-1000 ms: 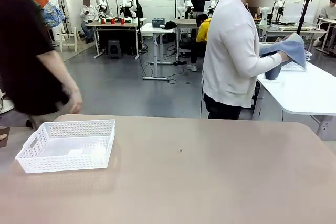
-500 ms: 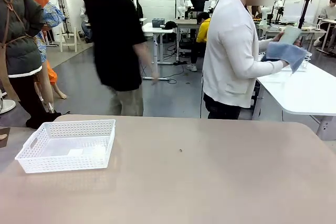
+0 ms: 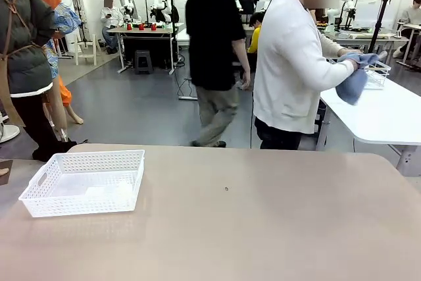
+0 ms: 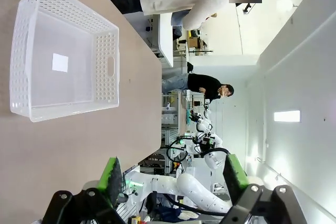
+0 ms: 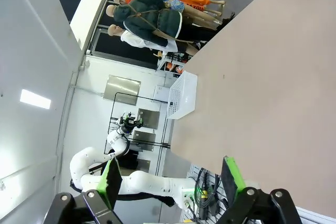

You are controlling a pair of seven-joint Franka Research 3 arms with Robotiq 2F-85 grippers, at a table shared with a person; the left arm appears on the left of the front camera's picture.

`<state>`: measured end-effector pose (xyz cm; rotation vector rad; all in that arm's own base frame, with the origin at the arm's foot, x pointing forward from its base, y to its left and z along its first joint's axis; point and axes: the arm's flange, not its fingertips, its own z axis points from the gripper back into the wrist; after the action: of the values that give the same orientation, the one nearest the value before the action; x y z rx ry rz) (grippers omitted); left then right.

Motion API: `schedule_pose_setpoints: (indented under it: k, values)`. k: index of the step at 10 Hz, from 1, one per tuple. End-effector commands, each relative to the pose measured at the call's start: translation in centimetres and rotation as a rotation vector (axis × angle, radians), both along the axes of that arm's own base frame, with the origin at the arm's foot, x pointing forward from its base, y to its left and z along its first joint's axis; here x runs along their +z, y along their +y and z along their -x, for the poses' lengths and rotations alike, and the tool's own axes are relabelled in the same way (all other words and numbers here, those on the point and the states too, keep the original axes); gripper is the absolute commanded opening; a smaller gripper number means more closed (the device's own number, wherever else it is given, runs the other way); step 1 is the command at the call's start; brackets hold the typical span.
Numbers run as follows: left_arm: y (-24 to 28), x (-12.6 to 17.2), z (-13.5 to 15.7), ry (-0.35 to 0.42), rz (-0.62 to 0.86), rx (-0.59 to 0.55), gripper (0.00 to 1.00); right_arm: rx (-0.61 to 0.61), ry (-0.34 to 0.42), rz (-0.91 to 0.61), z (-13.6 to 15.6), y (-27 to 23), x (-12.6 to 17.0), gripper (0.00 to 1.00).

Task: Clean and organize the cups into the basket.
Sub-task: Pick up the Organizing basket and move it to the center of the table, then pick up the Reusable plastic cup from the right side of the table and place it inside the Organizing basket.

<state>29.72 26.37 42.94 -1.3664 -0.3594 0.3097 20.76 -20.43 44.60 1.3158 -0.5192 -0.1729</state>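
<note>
Across the tan table (image 3: 263, 228), well right of the basket (image 3: 85, 182), a person (image 3: 289, 64) in a white top stood. The basket sat flat at the table's left end. The left gripper (image 4: 173, 174), near the basket, and the right gripper (image 5: 171, 176), well apart from it, gaped released, empty. The person clutched a blue cloth (image 3: 354, 82).

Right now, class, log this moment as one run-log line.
basket: empty, on table | person: holds blue cloth | left jaws: open, empty | right jaws: open, empty
</note>
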Motion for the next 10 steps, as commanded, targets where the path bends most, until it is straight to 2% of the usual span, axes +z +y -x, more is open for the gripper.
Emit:
schedule_pose_setpoints:
  k: [1, 10]
  values:
    - [0.08, 0.2, -0.04, -0.014, 0.014, 0.004, 1.0, 0.004, -0.013, 0.0, -0.36, 0.14, 0.05, 1.0]
    - [0.08, 0.2, -0.04, -0.014, 0.014, 0.004, 1.0, 0.004, -0.013, 0.0, -0.36, 0.14, 0.05, 1.0]
